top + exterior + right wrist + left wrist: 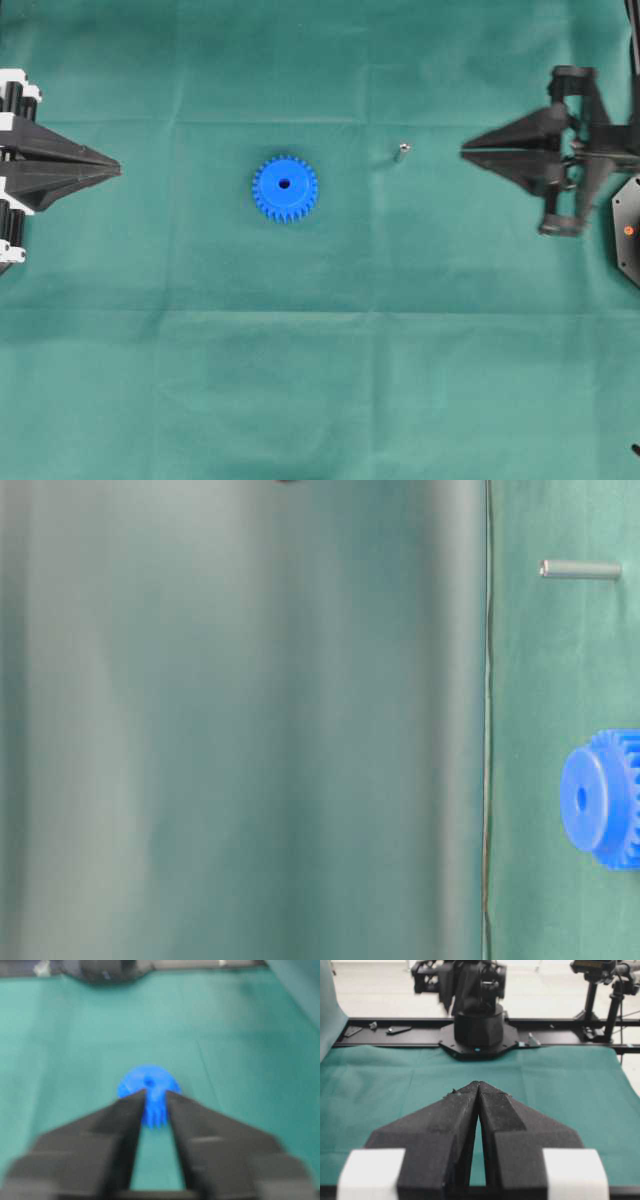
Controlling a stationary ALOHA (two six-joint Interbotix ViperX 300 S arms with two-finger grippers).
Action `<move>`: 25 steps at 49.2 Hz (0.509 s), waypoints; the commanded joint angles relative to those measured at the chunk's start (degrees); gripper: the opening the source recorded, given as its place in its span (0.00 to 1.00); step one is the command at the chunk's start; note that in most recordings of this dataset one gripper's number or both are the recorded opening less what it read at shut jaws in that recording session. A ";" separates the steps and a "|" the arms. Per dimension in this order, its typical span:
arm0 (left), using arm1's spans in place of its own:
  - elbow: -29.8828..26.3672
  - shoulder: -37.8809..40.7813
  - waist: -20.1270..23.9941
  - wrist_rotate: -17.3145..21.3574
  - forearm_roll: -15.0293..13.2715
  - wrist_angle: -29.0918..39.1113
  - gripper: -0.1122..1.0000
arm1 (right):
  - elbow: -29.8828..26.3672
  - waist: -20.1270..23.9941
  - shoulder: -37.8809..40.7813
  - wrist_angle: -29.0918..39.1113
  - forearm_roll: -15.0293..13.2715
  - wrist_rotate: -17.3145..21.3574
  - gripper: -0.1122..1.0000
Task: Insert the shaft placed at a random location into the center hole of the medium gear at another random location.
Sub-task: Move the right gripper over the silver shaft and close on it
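Green cloth (320,400) covers the table. Right black gripper (465,152), jaws a little apart and empty, is nearest the tiny silver metal shaft (402,152), just ahead of its tips; round blue plastic gear (285,188) lies farther. Left gripper (118,170) is closed, empty.

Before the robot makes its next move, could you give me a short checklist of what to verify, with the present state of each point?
1. Pin lies free on the cloth, nothing on it: ok.
2. Gear lies flat, apart from the pin: ok.
3. Hole in the gear unblocked: ok.
4. Right hand parted wide enough for the pin: ok.
5. Right hand lined up with the pin: not ok; its camera shows the gear between the fingers.
6. Left hand shut and away from both parts: ok.
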 commanded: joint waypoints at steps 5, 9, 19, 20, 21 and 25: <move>-1.41 0.44 0.00 0.00 0.18 -0.26 0.10 | -1.76 -1.58 8.09 -5.01 -0.09 -0.44 0.73; -1.41 0.53 0.00 0.00 0.18 -0.18 0.10 | -2.02 -2.29 12.22 -7.47 -0.09 -0.70 0.87; -1.32 0.62 -0.09 0.00 0.18 -0.18 0.10 | -2.37 -4.57 21.71 -13.89 0.09 -0.88 0.81; -1.32 0.53 -0.09 0.00 0.18 -0.18 0.10 | -2.46 -4.75 22.59 -14.59 0.09 -0.88 0.81; -1.32 0.53 0.00 0.00 0.18 -0.18 0.10 | -2.46 -4.92 23.47 -15.29 0.09 -0.88 0.81; -1.32 0.53 -0.09 0.09 0.18 -0.18 0.10 | -2.64 -5.45 26.89 -17.84 0.18 -0.88 0.81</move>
